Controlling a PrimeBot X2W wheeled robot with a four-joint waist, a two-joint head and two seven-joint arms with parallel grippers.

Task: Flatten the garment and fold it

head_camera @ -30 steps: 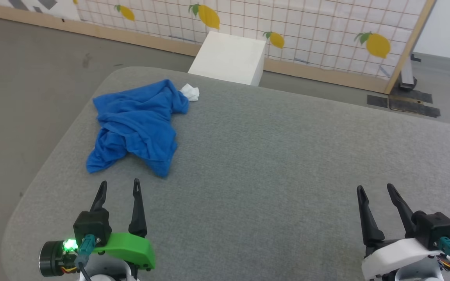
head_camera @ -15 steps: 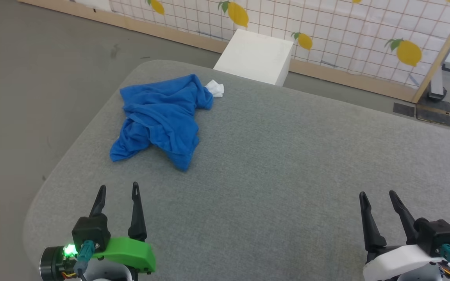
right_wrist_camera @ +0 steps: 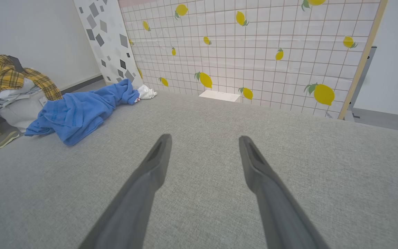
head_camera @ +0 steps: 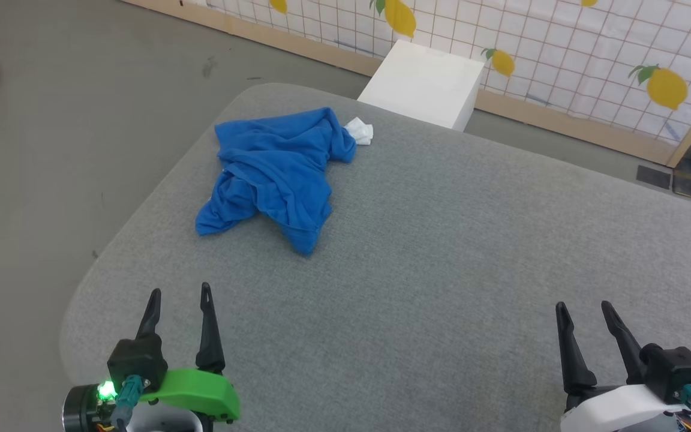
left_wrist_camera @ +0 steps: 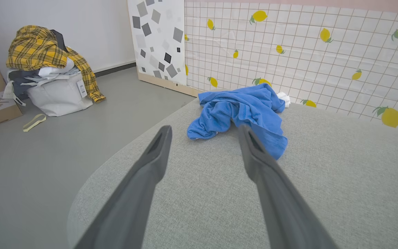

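So, my left end effector (head_camera: 179, 290) and right end effector (head_camera: 582, 305) are both wide, empty; the garment (head_camera: 273, 174) lies crumpled on the worktop (head_camera: 441, 252) ahead of the left one.

**Blue on grey, lemons behind**

The crumpled garment (head_camera: 273, 168) is bright blue with a white bit at one end. The bench (head_camera: 441, 270) is flecked grey. The backdrop panel (head_camera: 591, 48) is a white grid with yellow lemons. The left pincer (head_camera: 180, 290) has a green mount, the right pincer (head_camera: 582, 305) a white one.
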